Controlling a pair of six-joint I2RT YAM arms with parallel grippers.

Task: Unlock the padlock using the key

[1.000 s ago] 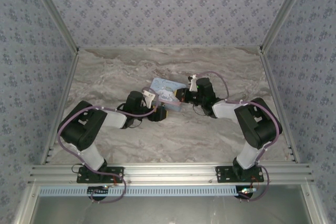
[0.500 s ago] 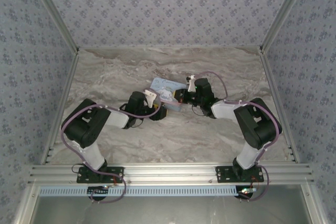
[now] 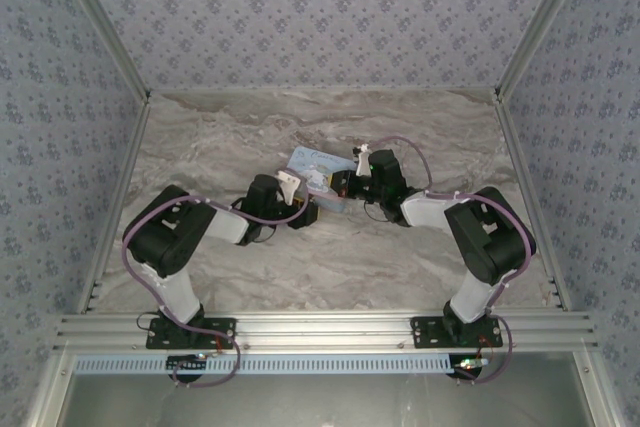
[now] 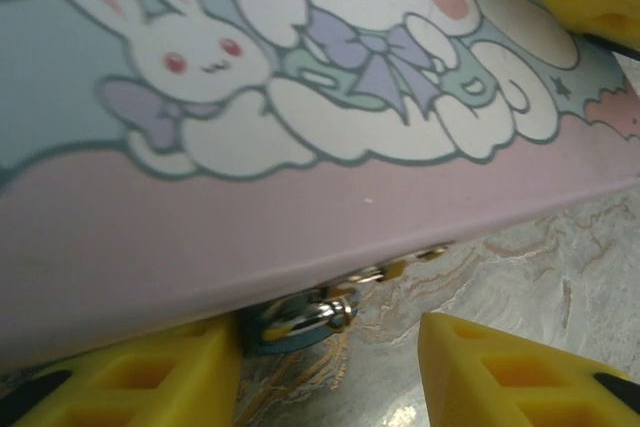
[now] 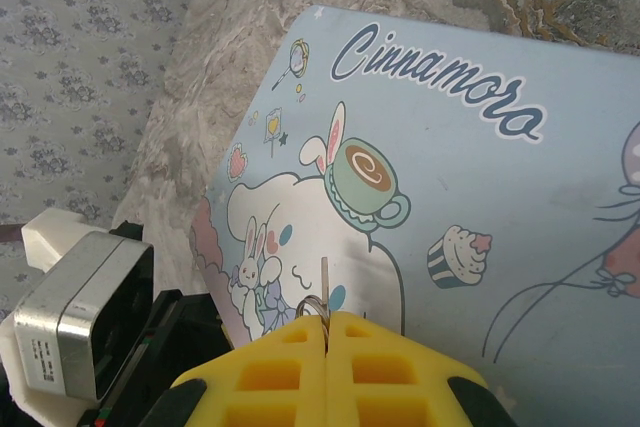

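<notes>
Jaws apart on the left gripper [image 4: 330, 372], with the padlock [image 4: 300, 315] low between its 2 yellow fingers [image 4: 130, 377], close to 1 of them, no grip on it visible. Jaws together on the right gripper [image 5: 327, 347], clamped on a thin metal piece with a ring, most likely the key [image 5: 323, 285], above the lid of the tin [image 5: 450, 197]. Padlock at the tin's edge, just over the table [image 4: 560, 277]. Judged early: key in hand, padlock not yet steadied, key not yet inserted, turning all left to do.

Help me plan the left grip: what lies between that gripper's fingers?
Between the left gripper's fingers in the left wrist view: the padlock, under the tin's edge beside one finger; the rest is bare table.
</notes>
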